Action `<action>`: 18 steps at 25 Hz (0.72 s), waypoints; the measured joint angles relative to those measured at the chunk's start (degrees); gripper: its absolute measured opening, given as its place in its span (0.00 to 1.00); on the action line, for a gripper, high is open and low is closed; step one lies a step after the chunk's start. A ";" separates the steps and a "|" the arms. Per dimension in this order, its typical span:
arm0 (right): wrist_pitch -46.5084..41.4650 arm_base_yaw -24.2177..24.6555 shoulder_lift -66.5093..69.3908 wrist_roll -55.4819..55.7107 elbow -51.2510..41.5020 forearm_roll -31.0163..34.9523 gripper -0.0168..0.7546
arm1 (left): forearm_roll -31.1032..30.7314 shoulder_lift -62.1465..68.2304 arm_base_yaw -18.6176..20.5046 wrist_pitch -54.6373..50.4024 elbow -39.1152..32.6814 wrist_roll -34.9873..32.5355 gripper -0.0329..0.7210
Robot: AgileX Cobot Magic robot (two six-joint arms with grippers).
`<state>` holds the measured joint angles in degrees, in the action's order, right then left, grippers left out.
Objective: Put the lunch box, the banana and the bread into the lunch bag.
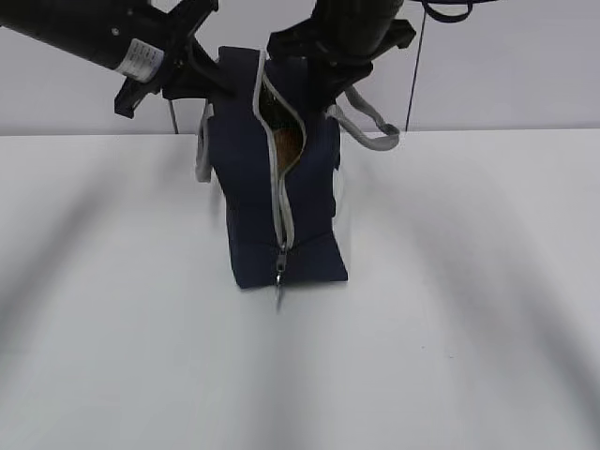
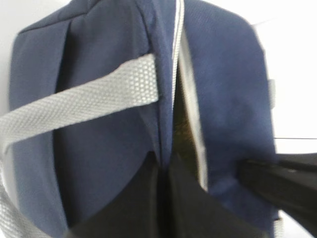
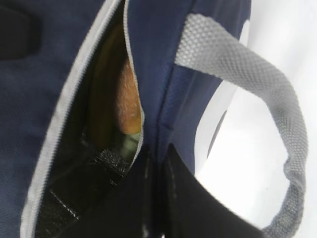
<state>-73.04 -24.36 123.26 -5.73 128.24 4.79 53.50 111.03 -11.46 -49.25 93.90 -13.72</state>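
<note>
The navy lunch bag (image 1: 253, 206) stands on the white table, its grey zipper open along the top. My left gripper (image 1: 217, 82) is shut on the left edge of the opening (image 2: 166, 161). My right gripper (image 1: 323, 80) is shut on the right edge (image 3: 157, 151). Inside, the golden-brown bread (image 3: 128, 101) shows, also in the exterior view (image 1: 290, 142). A dull yellow curved surface (image 3: 103, 94) beside it may be the banana; I cannot tell. A pale green bit (image 3: 130, 143) under the bread looks like the lunch box lid.
The zipper ring pull (image 1: 279, 284) hangs low on the bag's front. One grey handle (image 1: 373, 129) loops out to the right, the other (image 1: 202, 155) hangs on the left. White table (image 1: 469, 309) lies all around, with a white wall behind.
</note>
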 joint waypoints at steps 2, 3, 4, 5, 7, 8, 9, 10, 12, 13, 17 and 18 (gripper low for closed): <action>0.32 0.00 -0.13 0.00 -1.61 -0.41 0.01 | 0.12 0.11 0.00 0.00 0.05 0.00 0.04; 0.57 0.00 -0.13 0.00 -1.97 -0.72 0.01 | 0.18 0.11 -0.01 0.00 0.05 0.00 0.04; 0.59 0.00 -0.13 0.00 -2.41 -1.02 0.01 | 0.18 0.11 -0.06 0.04 0.06 0.00 0.04; 0.69 0.00 -0.13 0.00 -2.79 -1.15 0.01 | 0.13 0.11 -0.06 0.11 0.12 0.00 0.04; 0.82 0.00 -0.13 0.00 -3.01 -1.15 0.01 | -0.26 0.11 -0.12 0.23 0.28 0.00 0.04; 0.82 0.00 -0.13 0.00 -3.01 -1.15 0.01 | -0.52 0.11 -0.12 0.28 0.30 0.00 0.04; 0.93 0.00 -0.13 0.00 -3.01 -1.15 0.01 | -0.83 0.11 -0.12 0.28 0.34 0.00 0.04; 0.93 0.00 -0.13 0.00 -3.01 -1.15 0.01 | -1.19 0.23 -0.12 0.28 0.34 0.00 0.04; 0.93 0.00 -0.16 0.00 -3.01 -1.15 0.01 | -1.33 0.64 -0.12 0.28 0.42 0.00 0.04; 0.93 0.00 -0.16 0.00 -3.01 -1.15 0.01 | -1.33 0.93 -0.12 0.30 0.49 0.00 0.05; 0.93 0.00 -0.16 -0.51 -3.02 -1.23 0.10 | -1.38 1.55 -0.12 0.66 0.53 0.00 0.18; 0.93 0.00 -0.25 -0.64 -3.02 -1.23 0.16 | -1.44 1.58 -0.12 0.66 0.53 0.00 0.25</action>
<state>-72.12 -24.36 123.01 -6.37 125.22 3.57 52.06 112.60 -11.58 -48.59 94.43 -13.72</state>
